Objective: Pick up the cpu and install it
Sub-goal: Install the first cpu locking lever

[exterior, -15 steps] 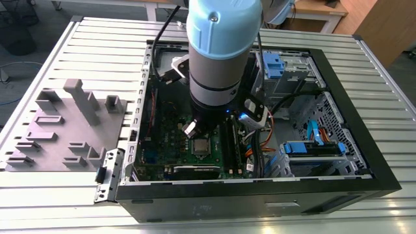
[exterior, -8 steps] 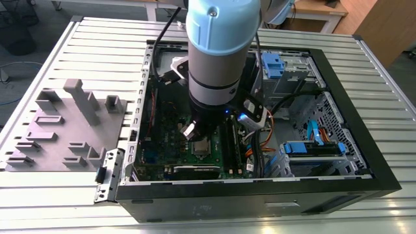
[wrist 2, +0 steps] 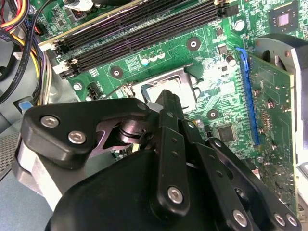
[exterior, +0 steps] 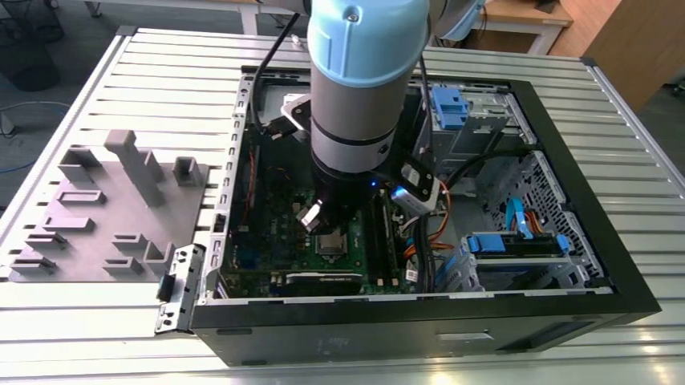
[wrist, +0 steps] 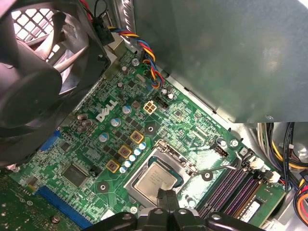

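1. Gripper (wrist: 166, 195): I see its black fingers pressed together to a single tip in both wrist views, nothing pinched between them. The tip hangs just above the edge of the socket.
2. Cpu (wrist: 155, 180): silvery square, lying flat inside the socket frame (wrist: 144, 161) on the motherboard (wrist: 91, 144). In the second wrist view the cpu (wrist 2: 166, 88) peeks out past the fingertip. I cannot tell whether tip and chip touch.
3. Step in hand, as I judge it: placing is done, the chip is in its seat; seating and release are being finished.
4. Next move calls for, by my reckoning: a straight lift clear, no sideways drag across the chip.
5. Memory slots (wrist: 236, 185): beside the socket.
6. Fan (wrist: 36, 72): farther off, at the case wall.
7. Tray (exterior: 102, 208): grey, outside the case (exterior: 557, 120), well apart, at the exterior view's left.
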Controlling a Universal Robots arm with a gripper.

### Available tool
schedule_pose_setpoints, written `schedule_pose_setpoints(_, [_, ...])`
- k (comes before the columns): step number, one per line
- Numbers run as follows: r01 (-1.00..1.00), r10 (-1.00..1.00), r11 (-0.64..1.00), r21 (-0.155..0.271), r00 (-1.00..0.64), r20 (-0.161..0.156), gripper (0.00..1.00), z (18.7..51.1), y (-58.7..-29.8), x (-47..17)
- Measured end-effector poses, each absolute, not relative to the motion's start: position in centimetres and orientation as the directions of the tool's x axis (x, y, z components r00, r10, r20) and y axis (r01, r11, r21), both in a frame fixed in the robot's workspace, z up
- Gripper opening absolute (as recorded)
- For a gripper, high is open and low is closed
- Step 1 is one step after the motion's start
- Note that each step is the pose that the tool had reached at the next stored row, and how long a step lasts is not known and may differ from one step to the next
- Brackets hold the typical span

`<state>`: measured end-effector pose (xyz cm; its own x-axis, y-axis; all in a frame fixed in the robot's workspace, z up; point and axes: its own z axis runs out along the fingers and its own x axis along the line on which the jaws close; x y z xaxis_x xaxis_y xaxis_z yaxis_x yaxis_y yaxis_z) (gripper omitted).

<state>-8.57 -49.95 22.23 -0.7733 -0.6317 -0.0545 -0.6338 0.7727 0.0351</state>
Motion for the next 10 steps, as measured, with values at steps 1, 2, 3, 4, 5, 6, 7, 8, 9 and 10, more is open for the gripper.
schedule_pose_setpoints(1, [-0.634, -0.632, 0.773, 0.035, -0.773, -0.054, 0.11, 22.23, -49.95, -8.57])
schedule_pose_setpoints(2, [-0.634, -0.632, 0.773, 0.035, -0.773, -0.054, 0.11, 22.23, -49.95, -8.57])
schedule_pose_setpoints(3, [-0.634, -0.632, 0.773, 0.035, -0.773, -0.054, 0.11, 22.23, -49.95, -8.57])
schedule_pose_setpoints(4, [-0.634, -0.632, 0.773, 0.035, -0.773, -0.054, 0.11, 22.24, -49.95, -8.57])
schedule_pose_setpoints(5, [-0.634, -0.632, 0.773, 0.035, -0.773, -0.054, 0.11, 22.28, -49.95, -8.57])
schedule_pose_setpoints(6, [-0.634, -0.632, 0.773, 0.035, -0.773, -0.054, 0.11, 22.33, -49.95, -8.57])
schedule_pose_setpoints(7, [-0.634, -0.632, 0.773, 0.035, -0.773, -0.054, 0.11, 22.4, -49.95, -8.57])
schedule_pose_setpoints(8, [-0.634, -0.632, 0.773, 0.035, -0.773, -0.054, 0.11, 22.48, -49.95, -8.57])
schedule_pose_setpoints(9, [-0.634, -0.632, 0.773, 0.035, -0.773, -0.054, 0.11, 22.57, -49.95, -8.57])
schedule_pose_setpoints(10, [-0.634, -0.632, 0.773, 0.035, -0.773, -0.054, 0.11, 22.67, -49.95, -8.57])
